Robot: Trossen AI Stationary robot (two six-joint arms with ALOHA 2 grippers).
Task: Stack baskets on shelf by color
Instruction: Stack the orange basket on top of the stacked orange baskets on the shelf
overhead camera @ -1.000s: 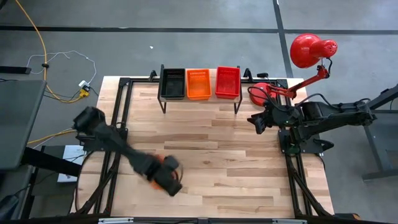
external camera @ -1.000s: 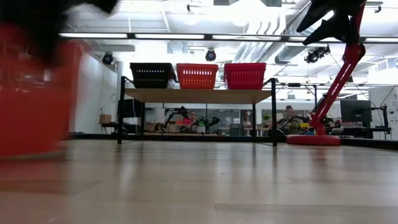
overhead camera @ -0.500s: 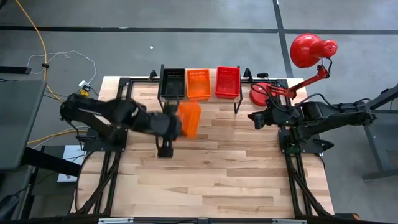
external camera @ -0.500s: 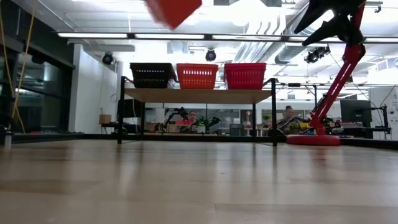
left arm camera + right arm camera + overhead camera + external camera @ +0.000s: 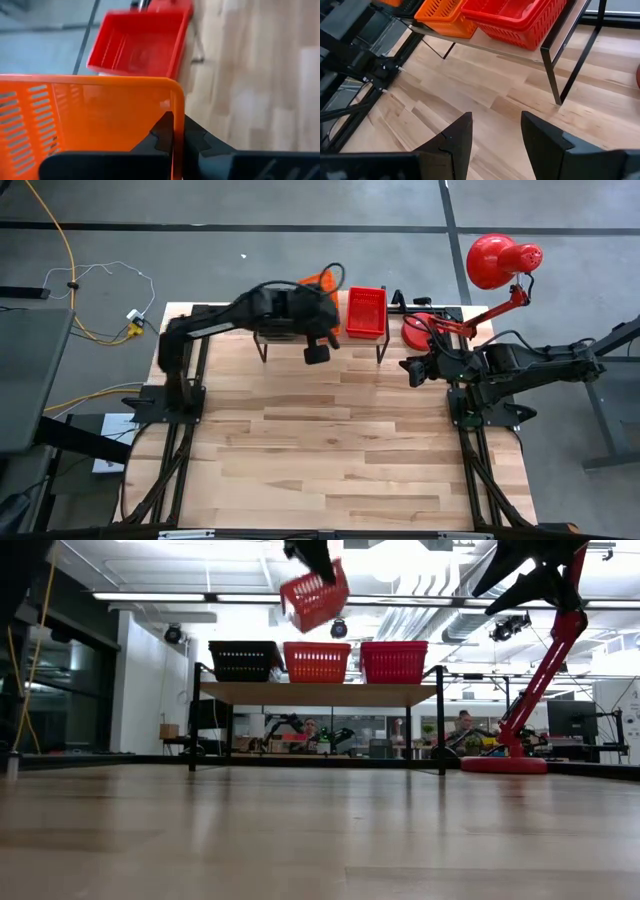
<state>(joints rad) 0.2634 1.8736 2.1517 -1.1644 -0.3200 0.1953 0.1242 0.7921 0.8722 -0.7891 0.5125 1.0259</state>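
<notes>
Above the shelf [image 5: 318,692], the left gripper [image 5: 172,137] is clamping an orange basket's [image 5: 315,597] rim, tilted; it needs levelling over the orange stack [image 5: 317,661] before lowering. The right gripper [image 5: 492,131] is waiting open nearby.

Premises are a robotics lab or workshop. Evidence: bare grey concrete floor [image 5: 300,205], loose yellow cable [image 5: 62,240], exposed ceiling ducts [image 5: 430,610] with strip lighting, and seated people at workstations [image 5: 465,725] behind the wooden table [image 5: 340,450].

Grey floor [image 5: 150,210] — ceiling striplights [image 5: 200,597] beyond
</notes>
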